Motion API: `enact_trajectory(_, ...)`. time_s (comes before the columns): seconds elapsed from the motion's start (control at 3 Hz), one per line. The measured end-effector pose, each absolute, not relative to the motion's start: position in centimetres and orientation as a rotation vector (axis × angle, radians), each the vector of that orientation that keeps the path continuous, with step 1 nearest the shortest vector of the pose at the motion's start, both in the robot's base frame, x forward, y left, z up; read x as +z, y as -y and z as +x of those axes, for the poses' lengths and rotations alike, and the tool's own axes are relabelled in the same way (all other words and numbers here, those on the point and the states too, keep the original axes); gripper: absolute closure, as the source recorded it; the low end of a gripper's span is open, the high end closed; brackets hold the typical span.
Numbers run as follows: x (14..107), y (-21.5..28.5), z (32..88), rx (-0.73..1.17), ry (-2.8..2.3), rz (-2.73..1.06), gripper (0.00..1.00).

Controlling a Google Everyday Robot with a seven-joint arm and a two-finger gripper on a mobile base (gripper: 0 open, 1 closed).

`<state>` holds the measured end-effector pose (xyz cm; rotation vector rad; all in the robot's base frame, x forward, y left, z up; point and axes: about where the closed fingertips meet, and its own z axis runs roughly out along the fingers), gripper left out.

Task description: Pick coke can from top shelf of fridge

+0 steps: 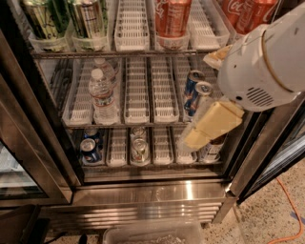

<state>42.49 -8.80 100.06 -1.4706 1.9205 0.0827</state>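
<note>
The fridge [152,190] stands open in front of me with three wire shelves. On the top shelf [131,28], in white slotted lane trays, one red coke can [172,16] stands in the middle lane. Two more coke cans stand at the far right, partly hidden by my arm. My gripper [209,125], tan-coloured under the white wrist housing [262,66], hangs in front of the right end of the middle and bottom shelves. It is below all three coke cans and touches none.
Tall green-patterned cans [88,16] stand at the top left. Water bottles [102,95] and blue-and-silver cans [198,90] are on the middle shelf. More cans [90,148] sit on the bottom shelf. The door frame [38,143] is at left, a clear bin [152,234] on the floor.
</note>
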Motion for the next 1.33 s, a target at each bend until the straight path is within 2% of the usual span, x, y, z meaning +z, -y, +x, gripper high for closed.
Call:
enact_trajectory(0.33, 102.0, 5.0, 42.5, 0.119, -1.833, -1.408, 0.00)
enact_trajectory(1.0, 102.8, 3.0, 41.5, 0.136, -1.785, -1.337, 0.00)
enact_trajectory(1.33, 102.7, 3.6, 44.4, 0.168, -1.779, -1.138, 0.00)
